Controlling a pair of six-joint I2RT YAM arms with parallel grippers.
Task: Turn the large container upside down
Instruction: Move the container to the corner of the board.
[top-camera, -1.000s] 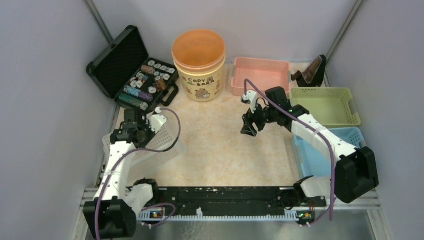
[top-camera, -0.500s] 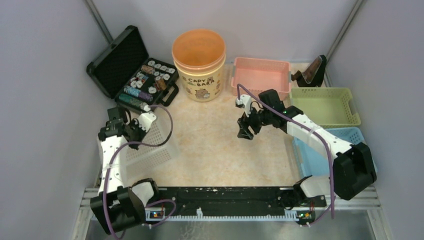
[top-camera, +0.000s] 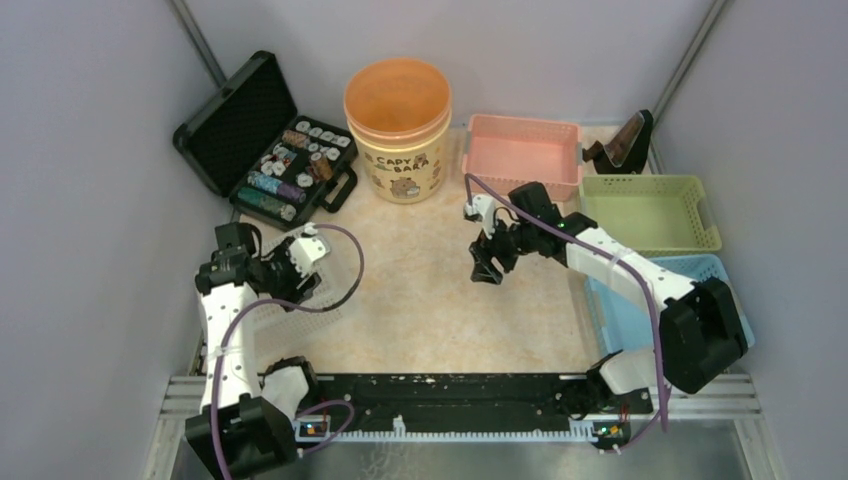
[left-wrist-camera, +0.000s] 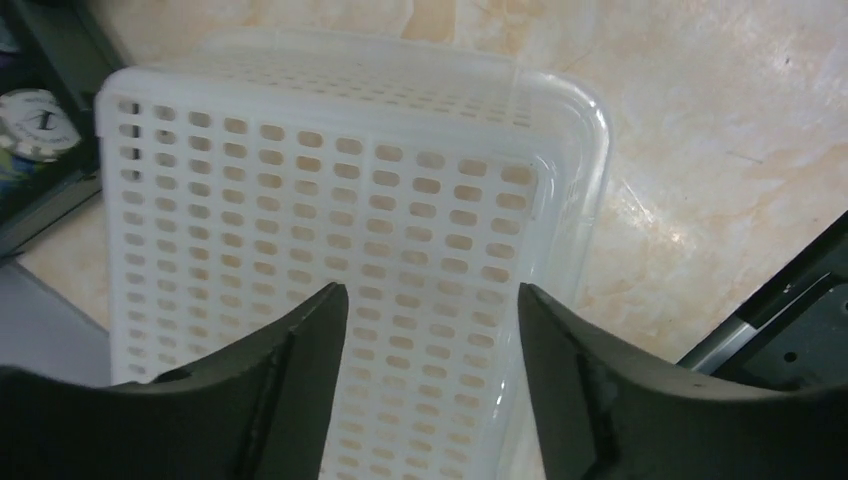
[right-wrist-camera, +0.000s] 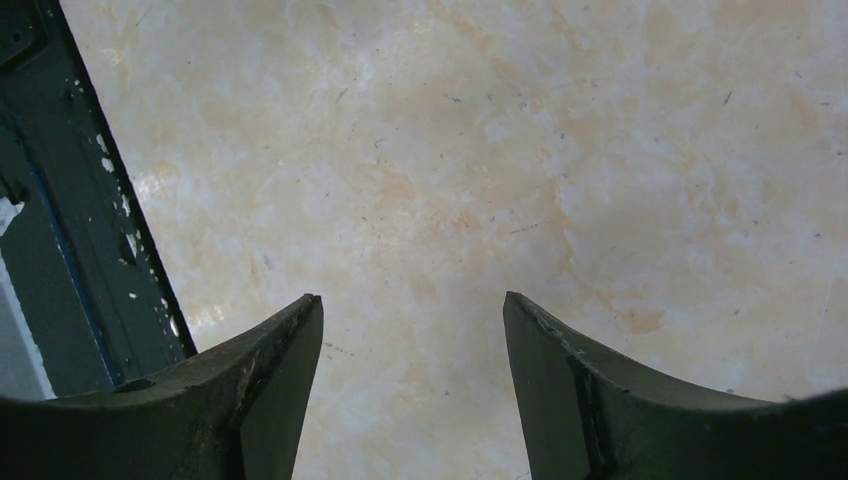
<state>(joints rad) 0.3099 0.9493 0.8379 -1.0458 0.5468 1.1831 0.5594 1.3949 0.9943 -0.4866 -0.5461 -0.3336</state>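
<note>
Jaws on the left gripper (left-wrist-camera: 430, 300) are spread wide with nothing between them, hanging right over the white basket (left-wrist-camera: 330, 230) at the near left of the table (top-camera: 420, 300). Basket looks flipped to me: holed flat bottom facing up, flared rim down on the surface. So I'd guess the job's basically done and the arm is just clear of it. Further in, the right gripper (right-wrist-camera: 412, 310) is just as open and empty over bare tabletop, probably just to be out of the way. Way back sit an orange tub (top-camera: 398, 130), a chip case (top-camera: 265, 140) and a pink tray (top-camera: 520, 150).
</note>
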